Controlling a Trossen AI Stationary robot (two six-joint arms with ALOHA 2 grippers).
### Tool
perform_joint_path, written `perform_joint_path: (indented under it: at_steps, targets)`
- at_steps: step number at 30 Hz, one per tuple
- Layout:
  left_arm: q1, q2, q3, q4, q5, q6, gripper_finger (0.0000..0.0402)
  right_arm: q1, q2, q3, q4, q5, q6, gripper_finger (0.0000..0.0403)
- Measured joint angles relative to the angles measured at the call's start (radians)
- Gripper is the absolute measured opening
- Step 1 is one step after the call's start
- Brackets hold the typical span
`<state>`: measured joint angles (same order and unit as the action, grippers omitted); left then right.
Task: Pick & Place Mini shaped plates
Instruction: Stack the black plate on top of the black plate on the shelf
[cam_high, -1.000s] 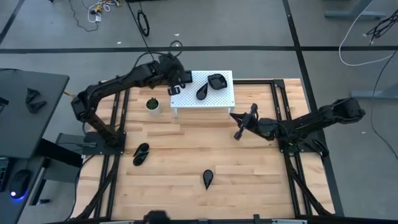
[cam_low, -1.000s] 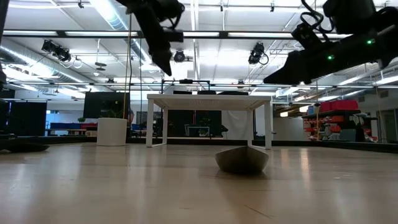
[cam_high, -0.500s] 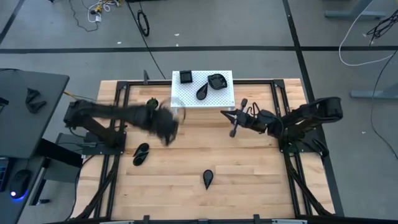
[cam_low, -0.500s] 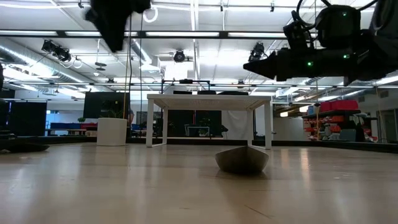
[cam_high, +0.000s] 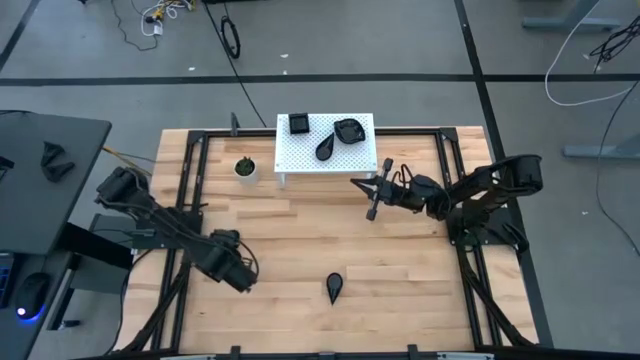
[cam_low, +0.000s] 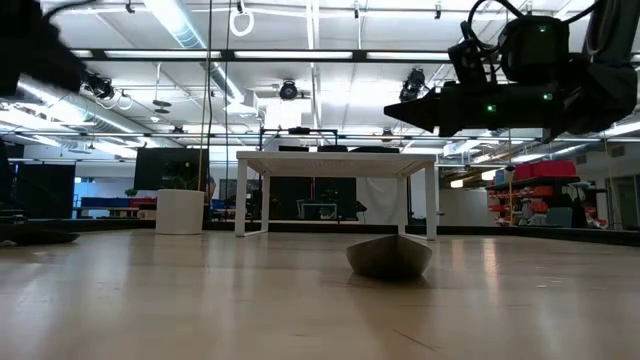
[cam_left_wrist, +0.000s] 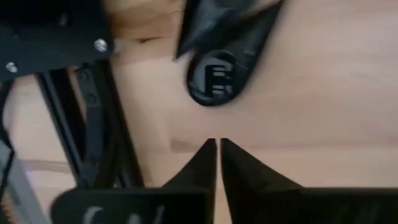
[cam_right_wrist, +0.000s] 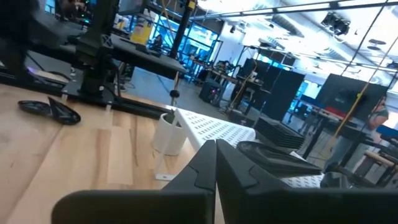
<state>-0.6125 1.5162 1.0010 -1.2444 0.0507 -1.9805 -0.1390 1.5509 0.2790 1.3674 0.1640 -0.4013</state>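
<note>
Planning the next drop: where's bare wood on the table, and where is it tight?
Free: the light wooden table between the black teardrop plate and the white perforated stand; also its near right part. Tight: the stand top with three black plates, the white plant pot beside it, the left gripper over two plates, and the right gripper.

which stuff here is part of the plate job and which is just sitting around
Job: three black plates on the white stand: square, teardrop, rounded; teardrop plate on the table; two overlapping teardrop plates by the left gripper.
Lying about: potted plant.
</note>
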Motion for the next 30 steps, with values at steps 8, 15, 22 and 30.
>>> perform_joint_path:
  at_steps: [8,15,22,30]
  targets:
    - [0.101,0.000,-0.198,0.019,0.046,0.092,0.0007,0.000,0.000,0.000,-0.002,0.000,0.051,0.0011]
    - [0.147,0.002,-0.326,0.159,-0.012,0.215,0.0006,0.000,0.000,0.000,-0.002,0.000,0.049,0.0011]
    - [0.169,0.002,-0.308,0.388,-0.238,0.395,0.0004,0.000,0.000,0.000,-0.002,0.000,0.049,0.0011]
    - [0.236,0.003,-0.248,0.905,-0.623,0.892,0.0005,0.000,0.000,0.000,-0.002,0.000,0.048,0.0011]
